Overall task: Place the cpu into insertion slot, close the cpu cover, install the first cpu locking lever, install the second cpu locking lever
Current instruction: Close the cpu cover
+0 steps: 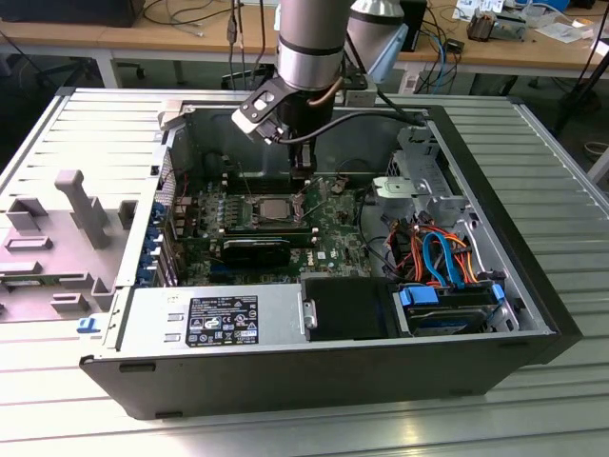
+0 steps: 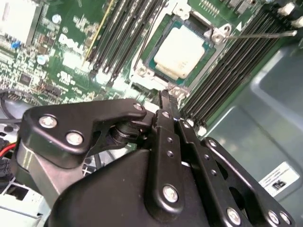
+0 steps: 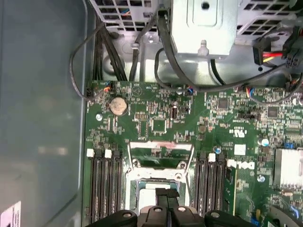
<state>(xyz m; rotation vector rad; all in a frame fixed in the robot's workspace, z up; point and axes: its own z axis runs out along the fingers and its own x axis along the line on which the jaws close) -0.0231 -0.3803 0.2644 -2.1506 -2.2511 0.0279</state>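
The cpu (image 1: 271, 208) (image 2: 181, 49) (image 3: 147, 190), a small square chip with a pale grey top, lies flat in the insertion slot (image 2: 139, 71) (image 3: 132, 177) on the green board. My gripper (image 1: 303, 190) (image 2: 166, 97) (image 3: 165, 191) hangs just above the slot's edge, its fingers shut together with nothing seen between them. The cpu cover (image 3: 161, 144), a thin silvery frame, sits just past the slot; I cannot tell its angle. A thin lever rod (image 2: 265, 34) sticks out from one slot corner, and another wire lever (image 2: 142, 42) runs along the opposite side.
Black memory slots (image 2: 118, 33) flank the socket on both sides. A metal drive cage (image 1: 419, 186) and a bundle of coloured cables (image 1: 438, 252) fill the exterior view's right. A silver power supply (image 1: 209, 319) and a black box (image 1: 347, 305) line the case front.
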